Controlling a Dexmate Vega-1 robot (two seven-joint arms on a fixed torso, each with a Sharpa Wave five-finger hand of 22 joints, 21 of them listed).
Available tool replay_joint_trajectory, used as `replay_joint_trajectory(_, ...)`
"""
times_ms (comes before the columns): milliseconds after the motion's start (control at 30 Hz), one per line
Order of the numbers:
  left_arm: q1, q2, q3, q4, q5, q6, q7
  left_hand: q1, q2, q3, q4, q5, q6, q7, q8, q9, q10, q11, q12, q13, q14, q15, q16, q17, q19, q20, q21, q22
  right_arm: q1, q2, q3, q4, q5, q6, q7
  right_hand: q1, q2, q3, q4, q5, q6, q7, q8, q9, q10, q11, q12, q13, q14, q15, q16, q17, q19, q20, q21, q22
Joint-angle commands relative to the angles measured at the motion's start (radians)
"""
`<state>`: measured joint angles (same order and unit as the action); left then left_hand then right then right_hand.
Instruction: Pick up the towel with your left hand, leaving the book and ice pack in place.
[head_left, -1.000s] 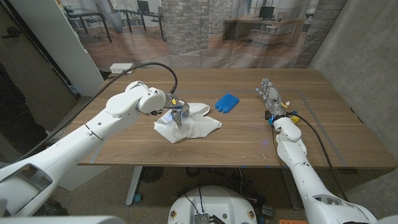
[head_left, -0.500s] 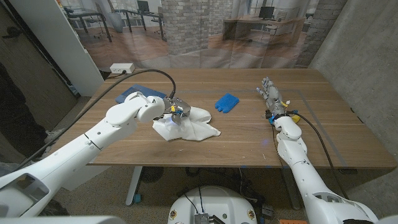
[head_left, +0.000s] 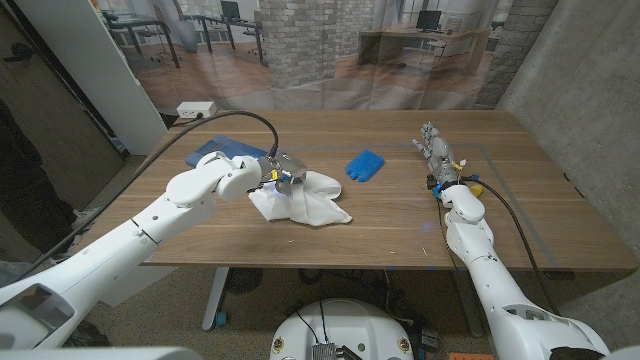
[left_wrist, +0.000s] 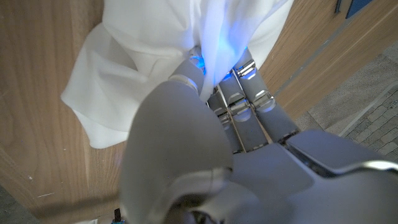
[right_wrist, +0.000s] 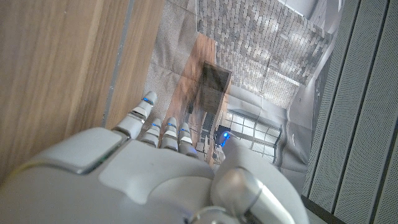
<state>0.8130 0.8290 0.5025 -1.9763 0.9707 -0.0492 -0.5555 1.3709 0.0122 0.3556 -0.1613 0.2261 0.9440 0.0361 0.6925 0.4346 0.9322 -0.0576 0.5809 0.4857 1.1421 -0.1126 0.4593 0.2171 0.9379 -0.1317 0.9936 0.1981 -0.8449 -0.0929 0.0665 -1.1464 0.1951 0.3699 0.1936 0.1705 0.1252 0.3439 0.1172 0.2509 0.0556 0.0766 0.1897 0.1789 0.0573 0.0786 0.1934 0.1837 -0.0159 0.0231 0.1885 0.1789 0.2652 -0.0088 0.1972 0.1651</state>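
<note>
the left hand (head_left: 284, 175) is gripping the white towel (head_left: 305, 200) near the middle of the wooden counter (head_left: 400, 215), its fingers (left_wrist: 239, 93) closing on a bunched fold of cloth. in the left wrist view the fabric is gathering into soft pleats where the hand is pinching it, and a blue glow is showing through the thin weave. the rest of the towel is lying crumpled on the wood, its loose corners spreading out toward the front edge.

just beside the towel, toward the robot's right and a little farther back, the blue ice pack (head_left: 365, 164) is lying flat, a small squarish pad with a quilted look, apart from the cloth. behind the left arm a dark blue book (head_left: 218, 151) is lying flat on the counter, partly hidden by the arm and the black cable (head_left: 240, 120) that is looping over it.

the right hand (head_left: 436, 153) is hovering well apart above the far right side of the counter, fingers stretched straight and holding nothing. the counter's surface is showing a warm, streaky wood grain.
</note>
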Motion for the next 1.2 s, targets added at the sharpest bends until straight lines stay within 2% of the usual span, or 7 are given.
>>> replay_joint_trajectory(33, 0.016, 0.007, -0.028, -0.036, -0.001, 0.004, 0.054, 0.053, 0.035, -0.005, 0.002, 0.009, 0.021, 0.011, 0.009, -0.007, 0.016, -0.008, 0.011, 0.02, 0.123, -0.114, 0.014, 0.107, 0.001, -0.047, 0.013, 0.001, 0.011, -0.004, -0.003, 0.008, -0.003, 0.01, 0.007, -0.009, -0.001, 0.002, -0.005, 0.006, 0.005, 0.005, 0.002, 0.006, 0.004, 0.002, 0.0, 0.002, 0.009, 0.003, 0.003, 0.003, 0.011, -0.002, -0.002, 0.005)
replay_joint_trajectory(567, 0.053, 0.013, -0.074, -0.092, 0.0, 0.032, 0.069, 0.055, 0.027, -0.009, 0.003, 0.026, 0.036, 0.014, 0.013, -0.032, 0.018, -0.008, 0.02, 0.061, 0.13, -0.115, 0.029, 0.15, -0.003, -0.048, 0.042, -0.003, 0.004, -0.007, -0.008, -0.013, -0.012, 0.014, 0.003, -0.009, -0.002, 0.003, -0.005, 0.007, 0.006, 0.005, 0.002, 0.006, 0.004, 0.002, -0.001, 0.002, 0.01, 0.003, 0.002, 0.003, 0.015, -0.005, -0.001, 0.005)
replay_joint_trajectory(1200, 0.101, 0.016, -0.148, -0.115, -0.042, 0.036, 0.159, 0.055, 0.016, -0.009, 0.003, 0.048, 0.045, 0.013, 0.015, -0.06, 0.033, -0.003, 0.012, 0.074, 0.133, -0.115, 0.034, 0.187, -0.004, -0.051, 0.073, -0.009, 0.003, -0.002, -0.016, -0.026, -0.021, 0.015, -0.006, -0.009, -0.002, 0.003, -0.006, 0.007, 0.007, 0.006, 0.002, 0.006, 0.003, 0.0, -0.001, 0.002, 0.012, 0.003, 0.002, 0.003, 0.018, -0.007, -0.001, 0.005)
